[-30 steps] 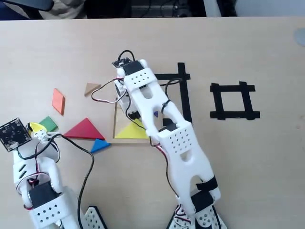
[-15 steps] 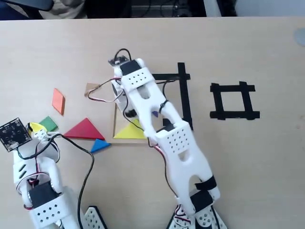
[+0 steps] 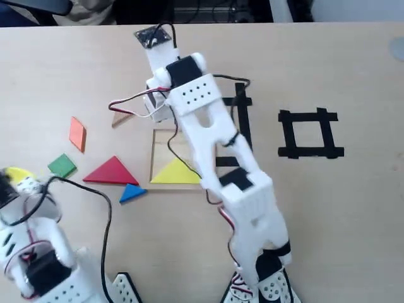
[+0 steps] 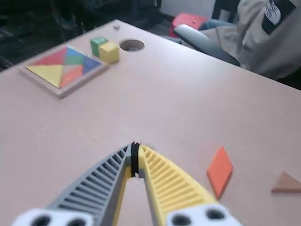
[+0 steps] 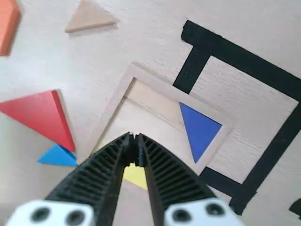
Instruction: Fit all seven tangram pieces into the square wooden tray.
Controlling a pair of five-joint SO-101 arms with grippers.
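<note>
Lowering onto a loose piece would likely shove it across the surface, since the left jaws and the right jaws are closed on nothing. Yellow triangle (image 3: 173, 172) and dark blue triangle (image 5: 200, 129) lie inside the tray (image 3: 152, 158); red triangle (image 3: 112, 170), light blue triangle (image 3: 131, 192), green square (image 3: 62, 165), orange parallelogram (image 3: 77, 134) and tan triangle (image 3: 120, 118) lie outside it.

A pale wood desk (image 3: 341, 214) has a black tape square (image 3: 310, 134). Behind the desk is a grey chair arm (image 4: 207, 41).

On the bench (image 3: 328, 214), the wooden tray (image 3: 152, 158) holds a yellow triangle (image 3: 173, 172), and the red triangle (image 3: 112, 172), blue triangle (image 3: 130, 192), green square (image 3: 62, 166) and orange parallelogram (image 3: 77, 134) lie outside it.
</note>
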